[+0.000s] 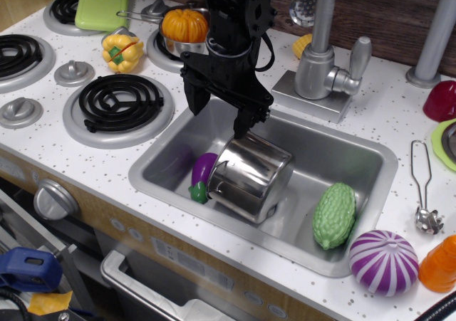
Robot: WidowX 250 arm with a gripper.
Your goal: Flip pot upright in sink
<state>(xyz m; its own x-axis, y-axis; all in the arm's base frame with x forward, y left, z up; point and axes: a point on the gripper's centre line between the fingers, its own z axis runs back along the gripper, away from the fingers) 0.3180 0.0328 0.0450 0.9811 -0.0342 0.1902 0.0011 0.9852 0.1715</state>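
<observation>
The shiny steel pot [251,175] lies on its side in the middle of the sink [356,146], with its open mouth facing front left. A purple eggplant [203,173] rests against the mouth side. My black gripper [218,119] hangs over the sink's back left part, just above the pot. Its jaws are open and empty. The right fingertip [241,130] is right at the pot's upper edge; I cannot tell if it touches. The left fingertip [194,106] is over the sink's back rim.
A green bumpy gourd [333,214] lies in the sink's right part. The faucet [324,65] stands behind the sink. A small pot with an orange pumpkin [184,25], a yellow pepper [121,52] and burners [120,104] are at the left. A purple striped onion [383,261] sits front right.
</observation>
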